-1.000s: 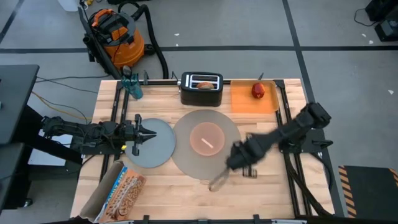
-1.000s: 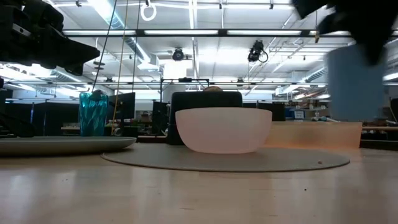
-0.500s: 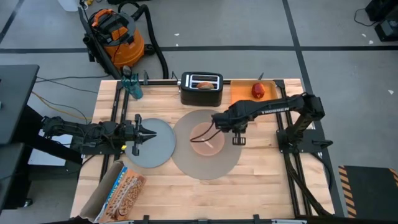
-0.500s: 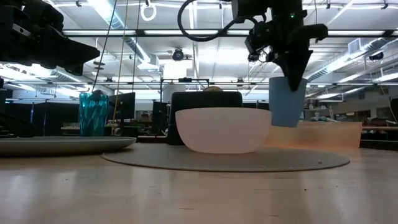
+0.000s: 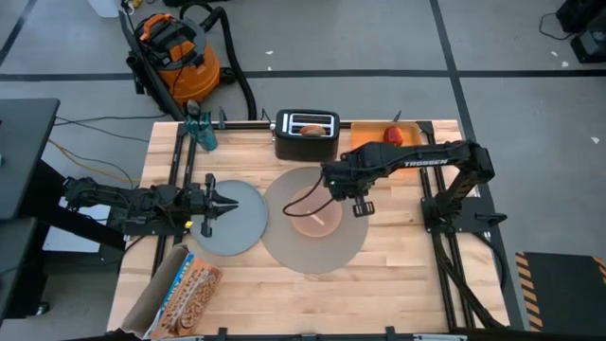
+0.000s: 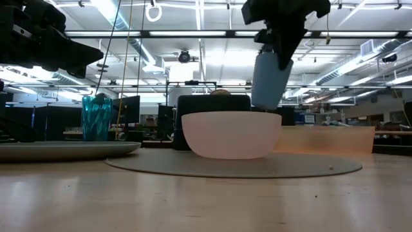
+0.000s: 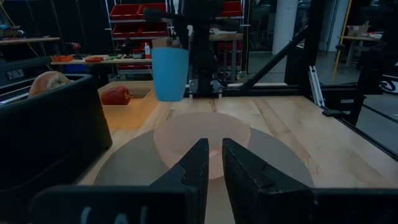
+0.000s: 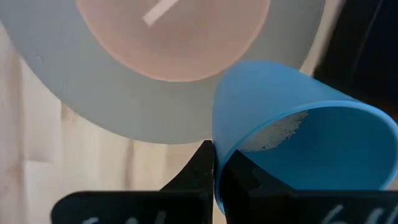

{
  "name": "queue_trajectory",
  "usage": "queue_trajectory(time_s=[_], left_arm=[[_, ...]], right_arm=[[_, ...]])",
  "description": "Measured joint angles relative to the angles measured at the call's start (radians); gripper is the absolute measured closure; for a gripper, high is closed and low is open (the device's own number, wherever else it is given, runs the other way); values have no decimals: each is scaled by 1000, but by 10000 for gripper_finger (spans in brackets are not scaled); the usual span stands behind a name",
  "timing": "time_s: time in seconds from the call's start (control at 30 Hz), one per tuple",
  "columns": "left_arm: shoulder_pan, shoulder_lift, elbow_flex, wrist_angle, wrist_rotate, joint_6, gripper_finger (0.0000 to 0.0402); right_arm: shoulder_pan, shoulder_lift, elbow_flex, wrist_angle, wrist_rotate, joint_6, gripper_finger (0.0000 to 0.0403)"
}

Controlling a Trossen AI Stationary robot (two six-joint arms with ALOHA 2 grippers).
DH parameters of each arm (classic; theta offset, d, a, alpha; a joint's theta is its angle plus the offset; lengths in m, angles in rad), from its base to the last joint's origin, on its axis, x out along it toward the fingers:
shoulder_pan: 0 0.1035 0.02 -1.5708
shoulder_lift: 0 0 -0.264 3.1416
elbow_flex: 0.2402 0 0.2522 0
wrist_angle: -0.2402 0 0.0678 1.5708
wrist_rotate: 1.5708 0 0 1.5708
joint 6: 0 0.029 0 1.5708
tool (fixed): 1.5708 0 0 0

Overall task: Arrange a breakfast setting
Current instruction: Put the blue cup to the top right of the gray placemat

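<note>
In the last second our right gripper (image 5: 333, 180) has swung the cup (image 6: 271, 78) from the mat's 4 o'clock side up and across to the mat's (image 5: 284, 242) 1 o'clock side, just short of the toaster (image 5: 307, 135). The low view shows the cup higher than half a second ago, now clear above the bowl's (image 6: 230, 134) rim instead of beside it. We read this as the cup in transit and not yet placed; it seems to hold some pale, grainy stuff, so pouring into the bowl may be the aim, though we cannot be sure.

The right fingers (image 8: 202, 165) are pinched on the cup's wall, one inside the rim and one outside, and the cup hangs from them tilted, mouth toward the wrist camera. The bowl sits at the mat's centre with a short pale strip inside it.

Our left gripper (image 5: 225, 203) waits at 9 o'clock over the plate (image 5: 241, 232), fingers (image 7: 194, 171) drawn nearly together and holding nothing, pointing at the bowl.

The apple (image 5: 393, 135) lies on the tray (image 5: 369, 152) at 1 o'clock, and the bagel (image 5: 310, 130) is in the toaster at 12 o'clock; both remain to be set out.
</note>
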Motion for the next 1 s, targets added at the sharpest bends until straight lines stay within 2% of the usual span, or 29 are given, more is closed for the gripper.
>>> queue_trajectory(time_s=[0.1,0.33,1.0], left_arm=[[0,0,0,0,0,0,347],[0,0,0,0,0,0,347],[0,0,0,0,0,0,347]], right_arm=[[-18,0,11,25,39,-80,390],[-53,0,16,107,31,-153,390],[-163,4,20,106,27,-217,390]])
